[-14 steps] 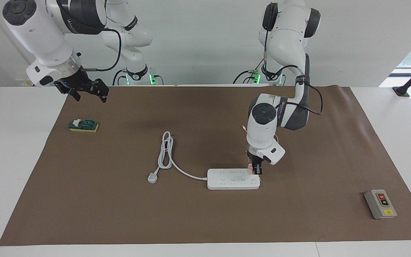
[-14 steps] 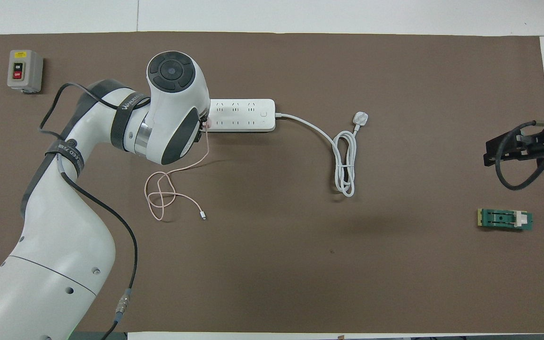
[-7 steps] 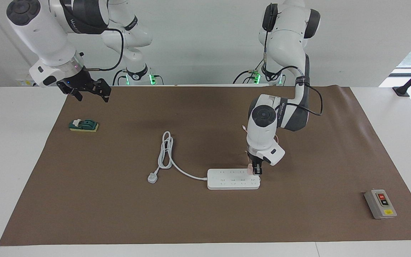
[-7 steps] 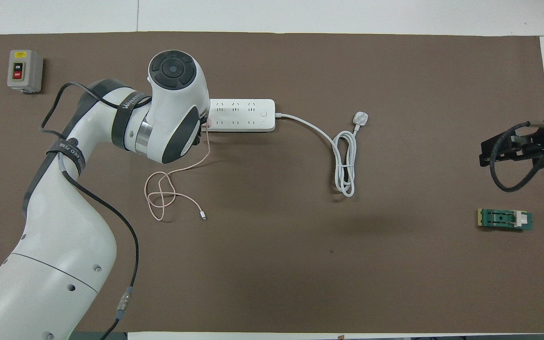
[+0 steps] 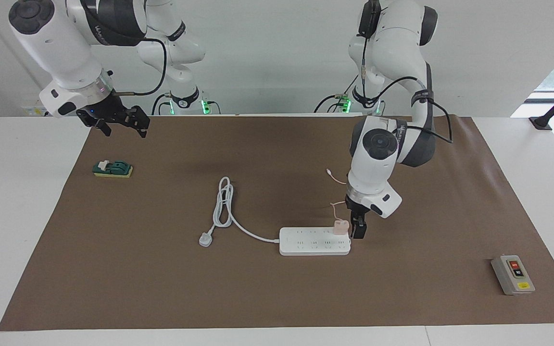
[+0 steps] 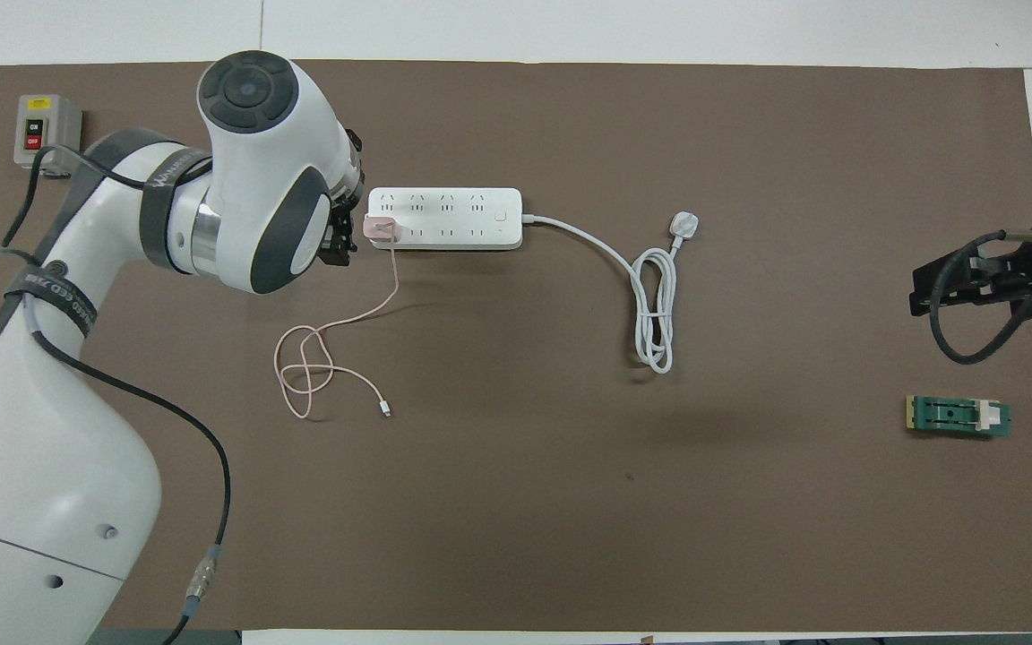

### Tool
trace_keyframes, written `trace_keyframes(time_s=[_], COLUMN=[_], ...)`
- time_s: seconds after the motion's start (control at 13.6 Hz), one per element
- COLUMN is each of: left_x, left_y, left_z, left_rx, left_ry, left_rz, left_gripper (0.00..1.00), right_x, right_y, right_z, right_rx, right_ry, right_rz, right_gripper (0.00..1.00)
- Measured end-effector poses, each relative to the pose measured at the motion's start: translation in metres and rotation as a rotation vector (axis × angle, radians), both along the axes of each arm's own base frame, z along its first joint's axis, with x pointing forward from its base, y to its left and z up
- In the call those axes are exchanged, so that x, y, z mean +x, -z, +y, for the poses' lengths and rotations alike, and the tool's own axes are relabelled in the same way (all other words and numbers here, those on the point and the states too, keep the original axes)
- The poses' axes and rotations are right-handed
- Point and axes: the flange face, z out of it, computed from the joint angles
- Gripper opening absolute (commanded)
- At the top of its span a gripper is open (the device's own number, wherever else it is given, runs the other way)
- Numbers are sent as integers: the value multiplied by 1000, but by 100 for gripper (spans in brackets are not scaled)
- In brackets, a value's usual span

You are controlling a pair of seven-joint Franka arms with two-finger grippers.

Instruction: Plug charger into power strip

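Now, facing view: charger (image 5: 340, 227) upright on strip (image 5: 314, 241), at its left-arm end; left gripper (image 5: 358, 230) just beside, jaws released, empty. Right gripper (image 5: 119, 120) up over the mat's edge, jaws released. Overhead view: charger (image 6: 381, 229) seated on strip (image 6: 444, 218), pink cable (image 6: 337, 349) trailing toward the robots.

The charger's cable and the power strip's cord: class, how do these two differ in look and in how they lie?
The charger's cable is thin and pink; the power strip's cord is thick and white. The cable lies in a loose tangle of loops, while the cord is folded into a long, narrow bundle. The cable ends in a tiny connector, the cord in a chunky white plug. Both rest on the brown mat, their free ends unconnected.
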Motion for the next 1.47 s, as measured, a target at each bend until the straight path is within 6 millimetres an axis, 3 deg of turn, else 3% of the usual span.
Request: trace_keyframes(time_s=[0.37,0.59,0.96,1.25,1.4,1.47], left_x=[-9,-16,-44,-75,-100,-112], left_y=[-73,-112,-180,-209,-213,-211], left_z=[52,105,204,275,292,288], left_rx=[10,23,40,44,28,17], left_ry=[140,296,667,930,1014,1038], left_rz=[8,30,55,73,101,118], left_gripper=[100,100,100,100,100,100], right_x=[0,0,0,0,0,0], right_y=[0,0,0,0,0,0], right_z=[0,0,-1,-1,0,0], right_rx=[0,0,0,0,0,0], right_ry=[0,0,2,2,1,0], right_rz=[0,0,0,0,0,0], right_gripper=[100,100,100,100,100,100])
